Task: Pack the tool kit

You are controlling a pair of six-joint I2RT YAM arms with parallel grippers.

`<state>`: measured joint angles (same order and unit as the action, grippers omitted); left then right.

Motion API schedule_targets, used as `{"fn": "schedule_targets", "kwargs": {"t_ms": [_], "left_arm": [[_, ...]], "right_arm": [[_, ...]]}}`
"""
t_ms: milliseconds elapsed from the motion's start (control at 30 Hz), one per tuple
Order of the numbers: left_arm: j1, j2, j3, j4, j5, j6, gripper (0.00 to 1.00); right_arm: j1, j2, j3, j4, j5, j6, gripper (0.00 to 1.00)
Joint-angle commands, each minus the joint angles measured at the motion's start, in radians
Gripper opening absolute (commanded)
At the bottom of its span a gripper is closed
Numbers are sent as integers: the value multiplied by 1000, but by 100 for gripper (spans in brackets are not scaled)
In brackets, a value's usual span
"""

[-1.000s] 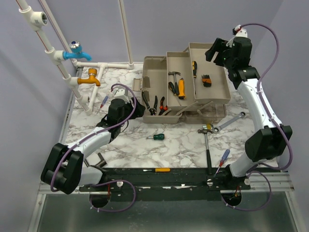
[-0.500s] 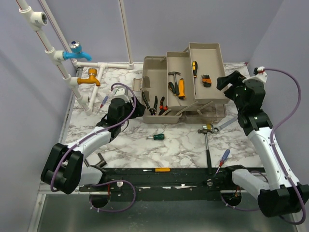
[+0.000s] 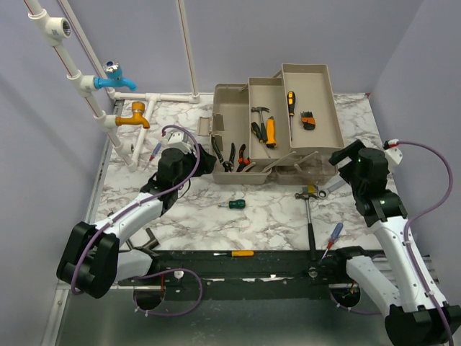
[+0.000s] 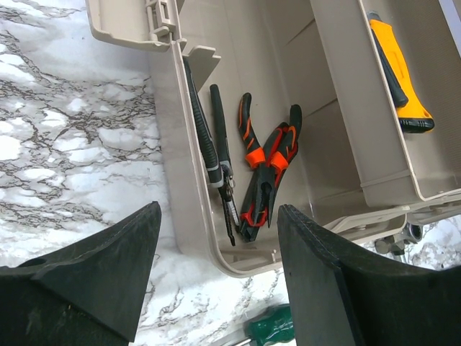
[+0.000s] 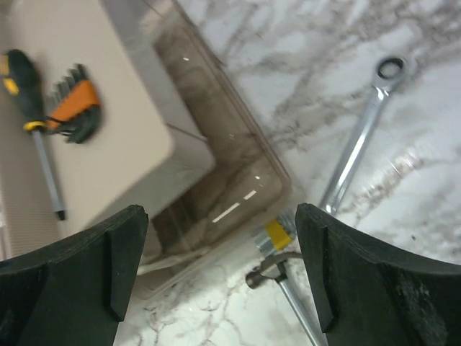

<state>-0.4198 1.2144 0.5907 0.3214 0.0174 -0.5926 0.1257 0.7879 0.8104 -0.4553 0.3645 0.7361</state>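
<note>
The beige toolbox (image 3: 219, 108) stands open at the back, trays folded out, with pliers (image 4: 263, 173), a yellow-handled tool (image 4: 397, 72), hex keys (image 5: 72, 108) and a screwdriver (image 5: 32, 101) inside. My left gripper (image 3: 196, 164) is open and empty at the box's front left corner, above the green screwdriver (image 4: 272, 324). My right gripper (image 3: 344, 163) is open and empty, well above the table at the box's right front corner. It is over the smoky lid (image 5: 216, 166), the hammer head (image 5: 277, 249) and the wrench (image 5: 360, 144).
Loose on the marble are the green screwdriver (image 3: 233, 204), hammer (image 3: 310, 216), wrench (image 3: 340, 181), a red-and-blue screwdriver (image 3: 332, 236) and a yellow one (image 3: 235, 253) at the front edge. Blue (image 3: 115, 78) and orange (image 3: 135, 117) taps on white pipes stand back left.
My right arm has swung from above the toolbox's right tray down to well above the table at the box's right front corner. My left arm has barely moved.
</note>
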Motion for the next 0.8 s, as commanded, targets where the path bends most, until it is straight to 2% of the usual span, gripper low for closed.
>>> {"fn": "schedule_targets", "kwargs": {"t_ms": [0, 267, 433, 533, 633, 767], "left_arm": [[4, -27, -21, 30, -24, -14, 68], [4, -140, -43, -40, -44, -83, 68], [4, -215, -42, -128, -35, -100, 68], [4, -273, -94, -132, -18, -107, 68], [4, -327, -135, -149, -18, -92, 68], [4, -400, -175, -183, -17, -71, 68]], "right_arm": [[2, -5, -61, -145, 102, 132, 92], [0, 168, -119, -213, 106, 285, 92], [-14, 153, -116, -262, 200, 328, 92], [-15, 129, -102, -311, 196, 301, 92], [-15, 173, -40, -427, 106, 273, 92], [-15, 339, 114, -680, 111, 309, 92]]}}
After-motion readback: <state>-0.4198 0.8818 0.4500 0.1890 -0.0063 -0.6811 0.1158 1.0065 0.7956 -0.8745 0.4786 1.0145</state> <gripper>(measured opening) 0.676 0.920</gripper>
